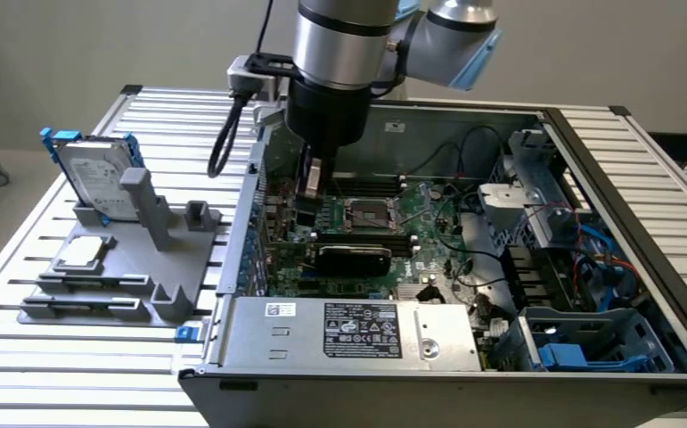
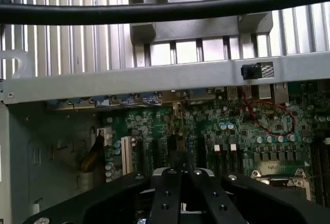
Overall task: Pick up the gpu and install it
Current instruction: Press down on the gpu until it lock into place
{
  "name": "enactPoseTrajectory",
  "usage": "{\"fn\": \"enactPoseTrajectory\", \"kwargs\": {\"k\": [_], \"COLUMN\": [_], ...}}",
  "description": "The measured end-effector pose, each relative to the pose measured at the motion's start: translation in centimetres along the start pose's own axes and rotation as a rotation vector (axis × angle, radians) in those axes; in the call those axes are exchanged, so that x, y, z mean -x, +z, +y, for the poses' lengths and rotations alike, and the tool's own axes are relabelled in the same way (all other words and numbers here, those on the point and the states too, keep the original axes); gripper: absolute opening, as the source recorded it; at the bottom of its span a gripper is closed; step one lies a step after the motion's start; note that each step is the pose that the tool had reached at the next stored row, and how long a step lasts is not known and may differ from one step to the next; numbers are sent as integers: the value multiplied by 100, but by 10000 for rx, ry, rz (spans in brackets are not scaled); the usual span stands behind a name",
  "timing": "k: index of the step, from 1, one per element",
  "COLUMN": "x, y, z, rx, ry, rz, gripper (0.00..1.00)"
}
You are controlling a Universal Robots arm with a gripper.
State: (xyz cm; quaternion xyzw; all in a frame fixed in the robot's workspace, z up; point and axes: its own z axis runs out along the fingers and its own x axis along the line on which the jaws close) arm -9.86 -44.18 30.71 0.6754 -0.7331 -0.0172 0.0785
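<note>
Your gpu [image 1: 352, 259] stands seated on its edge in a motherboard [image 1: 438, 214] slot inside the open case [image 1: 248, 196], toward the near side — light, stiff, fragile, so judge a hold on the board's edges or metal bracket. Behind it the arm plunges vertically, end effector [image 1: 308, 183] fingers [image 2: 166, 193] pressed together, pinching nothing visible — just above the board

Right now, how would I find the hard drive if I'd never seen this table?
Start at the big open computer case, then look to the exterior view's left, where a grey stand sits on the slatted table. The hard drive stands upright in it. Unlike the grey parts around it, it is silver with a blue frame.
</note>
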Motion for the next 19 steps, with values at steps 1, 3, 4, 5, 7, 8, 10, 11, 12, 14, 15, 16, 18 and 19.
{"fn": "enactPoseTrajectory", "kwargs": {"k": [1, 3, 4, 5, 7, 8, 10, 11, 12, 14, 15, 16, 18, 19], "x": [1, 2, 2, 3, 3, 4, 4, 4, 4, 4, 4, 4, 4, 4], "y": [-1, -3, -4, -5, -6, -6, -7, -7, -7, -7, -7, -7, -7, -7], "z": [-7, -21, -28, -33, -42, -46, -50, -51, -51, -51, -50, -51, -51, -51], "rx": [-169, -527, -699, -870, -1225, -1413, -1722, -1776, -1778, -1779, -1779, -1779, -1779, -1779], "ry": [7, 23, 31, 39, 45, 47, 36, 35, 33, 32, 34, 33, 33, 33], "rz": [-26, -84, -107, -131, -180, -204, -254, -309, -323, -324, -324, -324, -324, -324], "gripper": [11, 11, 11, 11, 11, 11, 11, 11, 11, 11, 11, 11, 11, 11]}}
